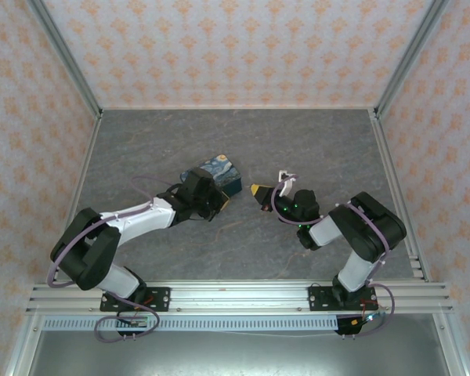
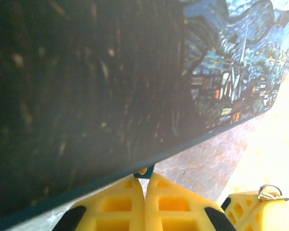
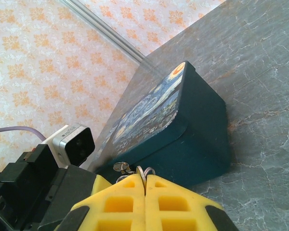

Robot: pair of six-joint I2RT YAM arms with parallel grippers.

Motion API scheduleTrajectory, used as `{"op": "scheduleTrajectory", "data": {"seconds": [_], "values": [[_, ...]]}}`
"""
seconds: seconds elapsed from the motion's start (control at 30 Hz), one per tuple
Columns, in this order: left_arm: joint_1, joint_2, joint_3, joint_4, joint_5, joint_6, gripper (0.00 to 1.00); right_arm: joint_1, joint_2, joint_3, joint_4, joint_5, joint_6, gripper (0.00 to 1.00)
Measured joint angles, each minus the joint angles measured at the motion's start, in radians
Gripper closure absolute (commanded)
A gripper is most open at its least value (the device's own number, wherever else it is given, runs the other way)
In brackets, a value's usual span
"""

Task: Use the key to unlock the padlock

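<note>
— Why were the left jaws tucked right up against the box [image 1: 222,174]?

— To steady the padlock [image 2: 144,171], I judged. They were pressed together on a small teal piece at the box's edge, well above the table [image 3: 260,96]. The right jaws, just beside them, were clamped on the key [image 3: 144,172], its ring poking out between the tips, not yet lined up for insertion.

— Could you see the keyhole?

— No. The key's blade was hidden between the yellow pads and the padlock's body was mostly covered (from above, both were too small to pick out). A silvery bit beside the ring was too blurred to name.
</note>
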Motion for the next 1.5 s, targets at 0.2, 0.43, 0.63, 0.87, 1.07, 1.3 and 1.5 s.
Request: {"op": "scheduleTrajectory", "data": {"seconds": [0.2,0.43,0.63,0.87,1.07,1.3,1.5], "values": [[0.000,-0.006,-0.046,-0.010,-0.013,0.027,0.91,-0.002,-0.035,0.000,-0.032,-0.015,-0.015,1.00],[0.006,-0.042,-0.059,-0.055,-0.024,0.084,0.74,-0.002,-0.076,0.000,-0.051,-0.027,-0.023,1.00],[0.037,-0.157,-0.019,-0.142,-0.061,0.176,0.54,-0.002,-0.121,0.000,-0.074,-0.044,-0.021,1.00],[0.046,-0.351,0.007,-0.064,-0.094,0.252,0.28,0.018,-0.221,0.009,-0.074,-0.039,0.049,1.00],[0.046,-0.367,0.051,0.126,-0.062,0.243,0.26,0.066,-0.310,0.078,-0.082,-0.008,0.124,1.00],[0.036,-0.286,0.077,0.298,-0.001,0.182,0.27,0.091,-0.353,0.138,-0.110,0.017,0.181,1.00],[-0.002,-0.255,0.079,0.356,0.021,0.158,0.34,0.103,-0.354,0.161,-0.156,0.021,0.200,1.00]]}}
